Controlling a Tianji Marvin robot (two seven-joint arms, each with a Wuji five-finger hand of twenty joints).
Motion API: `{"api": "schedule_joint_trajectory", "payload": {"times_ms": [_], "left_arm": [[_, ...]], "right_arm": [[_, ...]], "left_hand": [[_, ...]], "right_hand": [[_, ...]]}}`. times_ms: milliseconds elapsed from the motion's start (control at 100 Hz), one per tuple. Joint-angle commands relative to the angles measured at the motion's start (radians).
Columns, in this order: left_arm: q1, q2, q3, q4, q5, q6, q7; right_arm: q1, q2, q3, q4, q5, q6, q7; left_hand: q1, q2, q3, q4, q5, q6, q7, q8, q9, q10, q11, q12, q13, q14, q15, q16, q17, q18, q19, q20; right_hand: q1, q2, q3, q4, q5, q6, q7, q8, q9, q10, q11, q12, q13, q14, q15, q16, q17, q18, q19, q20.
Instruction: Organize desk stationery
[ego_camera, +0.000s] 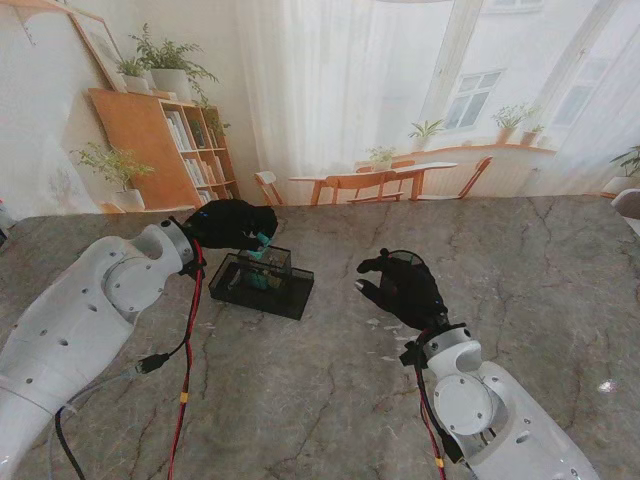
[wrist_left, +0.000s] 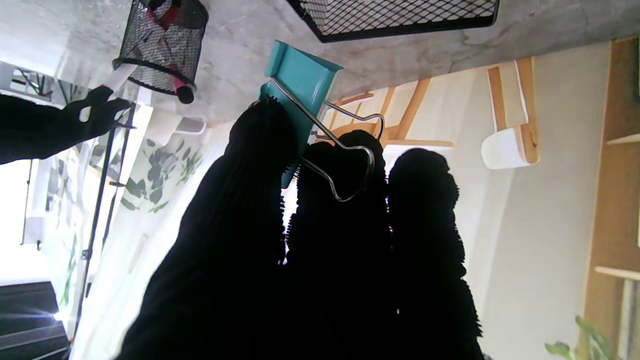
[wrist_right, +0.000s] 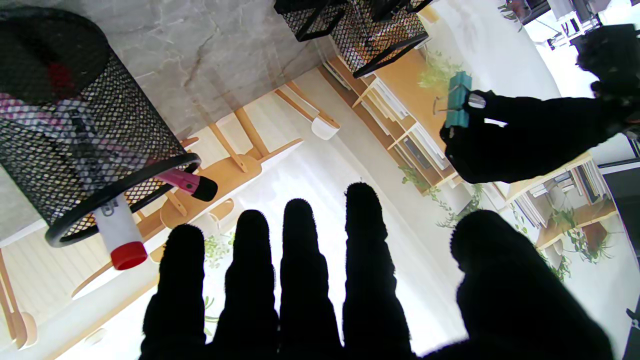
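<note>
My left hand is shut on a teal binder clip with silver wire handles, held just above the far end of a black mesh desk tray. The left wrist view shows the binder clip pinched between thumb and fingers, with the tray beyond it. My right hand hovers open to the tray's right, fingers spread. In its wrist view a black mesh pen cup stands close by the right hand, holding a pink marker and a white, red-capped marker.
The grey marble table stretches wide around both arms. A few small pale bits lie near my right wrist. A small glint of light shows toward the right edge. A red cable hangs along my left arm.
</note>
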Motion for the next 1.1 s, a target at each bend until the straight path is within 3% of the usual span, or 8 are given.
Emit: {"api": "schedule_joint_trajectory", "payload": {"times_ms": [0,410,590,850,970,980,1000,1090], "left_arm": [[-0.027,-0.018,0.021,0.039,-0.008,0.002,0.008],[-0.196,-0.068,0.234,0.316,-0.1,-0.011,0.105],[-0.213,-0.076,0.265,0.348,-0.115,-0.009,0.112],[-0.208,-0.069,0.262,0.344,-0.103,-0.004,0.102],[-0.201,-0.061,0.257,0.331,-0.094,0.002,0.084],[-0.201,-0.061,0.256,0.329,-0.093,0.002,0.082],[-0.199,-0.059,0.255,0.326,-0.092,0.003,0.078],[-0.188,-0.05,0.247,0.303,-0.08,0.012,0.053]], "right_arm": [[-0.002,-0.002,0.001,0.0,0.002,0.001,0.014],[-0.005,-0.001,0.005,-0.004,-0.001,0.009,0.015],[-0.007,-0.001,0.007,-0.004,-0.002,0.01,0.013],[-0.007,-0.002,0.008,-0.004,0.0,0.007,0.013],[-0.007,-0.001,0.008,-0.003,0.0,0.006,0.014],[-0.007,-0.001,0.008,-0.003,0.0,0.006,0.014],[-0.007,-0.001,0.008,-0.003,0.0,0.006,0.014],[-0.007,-0.001,0.008,-0.003,-0.001,0.006,0.012]], "left_hand": [[0.049,0.034,0.041,-0.019,0.017,0.004,0.057,0.023,0.017,-0.021,0.019,0.011,-0.002,-0.028,-0.001,0.008,0.02,-0.065,-0.001,0.04],[0.051,0.043,0.037,-0.018,0.007,0.0,0.06,0.017,0.004,-0.025,0.017,0.009,-0.014,-0.029,-0.005,0.009,0.01,-0.069,-0.01,0.043],[0.066,0.066,0.01,-0.024,-0.004,0.0,0.049,0.008,-0.016,-0.032,0.002,0.003,-0.046,-0.019,-0.023,0.003,-0.034,-0.047,-0.03,0.049],[0.079,0.088,-0.055,-0.02,-0.016,0.014,-0.105,-0.028,-0.072,-0.028,-0.115,-0.058,-0.13,-0.002,-0.118,-0.062,-0.134,0.013,-0.076,0.032],[0.054,0.105,-0.073,-0.019,-0.015,0.019,-0.264,-0.039,-0.196,-0.016,-0.067,-0.322,-0.177,0.012,-0.211,-0.137,-0.202,0.072,-0.113,0.007],[0.046,0.114,-0.075,-0.019,-0.015,0.021,-0.295,-0.043,-0.212,-0.015,-0.064,-0.417,-0.187,0.016,-0.226,-0.15,-0.215,0.086,-0.123,0.005],[0.029,0.134,-0.081,-0.019,-0.019,0.024,-0.345,-0.062,-0.234,-0.013,-0.084,-0.508,-0.206,0.024,-0.26,-0.172,-0.244,0.113,-0.145,0.0],[-0.062,0.244,-0.139,-0.013,-0.065,0.03,-0.615,-0.222,-0.331,-0.014,-0.239,-0.664,-0.34,0.079,-0.457,-0.321,-0.469,0.252,-0.28,-0.018]], "right_hand": [[0.007,0.038,-0.018,0.009,0.013,0.002,0.006,0.025,0.01,-0.001,0.017,0.012,-0.017,-0.011,0.005,0.014,-0.01,-0.014,0.016,0.015],[0.007,0.038,-0.018,0.009,0.013,0.002,0.006,0.026,0.01,-0.001,0.017,0.012,-0.017,-0.011,0.005,0.015,-0.01,-0.015,0.016,0.014],[0.007,0.038,-0.018,0.009,0.013,0.003,0.006,0.026,0.009,-0.002,0.017,0.012,-0.018,-0.011,0.005,0.015,-0.01,-0.015,0.017,0.015],[0.007,0.038,-0.018,0.009,0.013,0.002,0.006,0.026,0.01,-0.002,0.017,0.012,-0.018,-0.011,0.005,0.015,-0.01,-0.014,0.017,0.015],[0.007,0.038,-0.018,0.009,0.013,0.003,0.006,0.026,0.009,0.0,0.017,0.012,-0.018,-0.01,0.005,0.015,-0.01,-0.014,0.017,0.015],[0.007,0.038,-0.018,0.009,0.013,0.003,0.006,0.026,0.009,0.0,0.017,0.012,-0.018,-0.011,0.005,0.015,-0.01,-0.014,0.017,0.015],[0.006,0.038,-0.018,0.009,0.013,0.003,0.006,0.026,0.01,0.0,0.017,0.012,-0.017,-0.011,0.005,0.015,-0.01,-0.014,0.017,0.015],[0.006,0.038,-0.018,0.009,0.015,0.001,0.007,0.026,0.01,0.0,0.017,0.012,-0.017,-0.01,0.005,0.015,-0.01,-0.014,0.017,0.015]]}}
